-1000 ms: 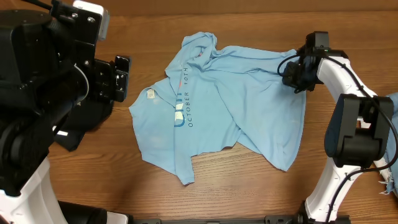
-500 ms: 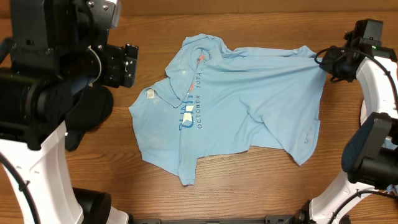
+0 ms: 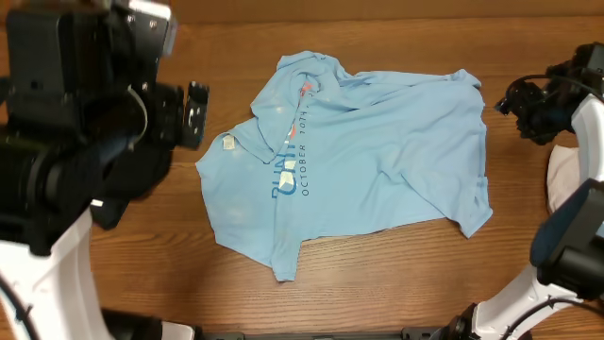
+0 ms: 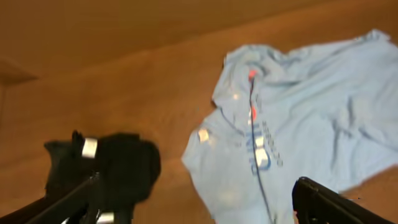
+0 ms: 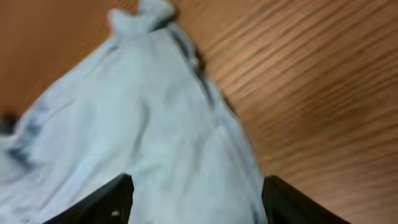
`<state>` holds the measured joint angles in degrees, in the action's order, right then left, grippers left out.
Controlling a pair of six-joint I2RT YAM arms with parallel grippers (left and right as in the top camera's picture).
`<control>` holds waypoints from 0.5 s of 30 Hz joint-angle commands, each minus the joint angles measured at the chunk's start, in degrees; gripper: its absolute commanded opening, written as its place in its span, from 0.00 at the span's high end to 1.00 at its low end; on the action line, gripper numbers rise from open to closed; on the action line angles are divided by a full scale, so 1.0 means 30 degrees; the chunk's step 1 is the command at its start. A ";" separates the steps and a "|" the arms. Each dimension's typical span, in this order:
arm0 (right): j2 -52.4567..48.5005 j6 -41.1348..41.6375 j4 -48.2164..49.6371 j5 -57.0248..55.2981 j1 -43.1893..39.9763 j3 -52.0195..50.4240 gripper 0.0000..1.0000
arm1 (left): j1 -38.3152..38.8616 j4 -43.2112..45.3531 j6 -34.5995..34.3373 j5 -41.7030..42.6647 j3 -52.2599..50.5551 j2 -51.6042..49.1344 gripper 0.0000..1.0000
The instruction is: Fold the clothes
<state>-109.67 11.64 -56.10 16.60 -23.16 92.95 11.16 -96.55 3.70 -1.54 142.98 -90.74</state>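
Note:
The clothes are a light blue T-shirt [image 3: 377, 156] lying crumpled but spread out mid-table, lettering [image 3: 288, 170] facing up, and a black garment [image 3: 111, 206] half hidden under my left arm. In the left wrist view the T-shirt [image 4: 311, 118] lies to the right and the black garment [image 4: 118, 168] to the lower left. My left gripper [image 3: 195, 115] hovers open to the left of the shirt's collar, holding nothing. My right gripper [image 3: 514, 102] is open just off the shirt's upper right corner. From the right wrist the T-shirt [image 5: 143, 124] shows beneath the spread jaws, not pinched.
The wooden table [image 3: 377, 283] shows bare wood in front of the shirt and along the far edge. My bulky left arm [image 3: 66, 142] covers the table's left side. The white right arm [image 3: 576, 161] stands at the right edge.
My right gripper drew the shirt's right corner outward to the right, then opened and let it go. The shirt now lies wider. The left gripper opened a little more.

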 commanded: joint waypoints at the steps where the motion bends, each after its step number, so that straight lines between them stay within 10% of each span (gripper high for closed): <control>1: 0.4014 0.0044 -0.1078 0.2368 -0.0058 0.0299 0.24 | 0.0029 -0.0080 -0.2535 -0.0284 -0.6200 0.2433 0.01; 5: 0.6608 0.0131 -0.3096 0.2368 0.0328 0.0299 0.18 | 0.0036 0.0852 -0.3898 0.3490 -1.6174 0.2295 0.18; 15: 0.6637 0.0109 -0.4918 0.2361 0.0466 0.0291 0.19 | 0.0015 1.3865 -0.8721 0.6528 -3.1467 -0.1894 0.06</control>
<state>-89.84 11.97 -71.22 23.14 -21.98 93.43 11.16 -60.73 -17.02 14.63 52.86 -92.42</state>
